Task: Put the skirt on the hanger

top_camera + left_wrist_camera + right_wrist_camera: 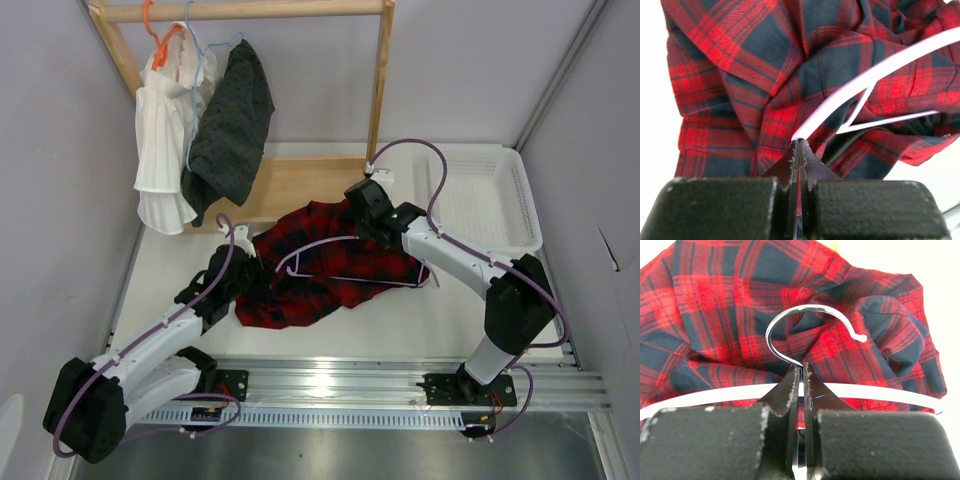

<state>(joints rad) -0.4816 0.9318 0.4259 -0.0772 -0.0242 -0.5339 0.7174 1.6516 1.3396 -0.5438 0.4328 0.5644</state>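
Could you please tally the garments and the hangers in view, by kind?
Garments: 3 (red-and-black checked cloth skirt, white pleated garment, dark grey dotted garment)
Hangers: 3 (thin lilac plastic hanger, orange hanger, pale blue hanger)
Total: 6

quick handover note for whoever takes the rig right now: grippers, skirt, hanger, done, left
Left gripper: shut on one shoulder end of the hanger, cloth apparently pinched too.
Right gripper: shut at the hook's base.
Skirt: bunched on the table, hanger lying over it.
Done: both grippers hold the hanger.
To do: skirt is not on the hanger yet.
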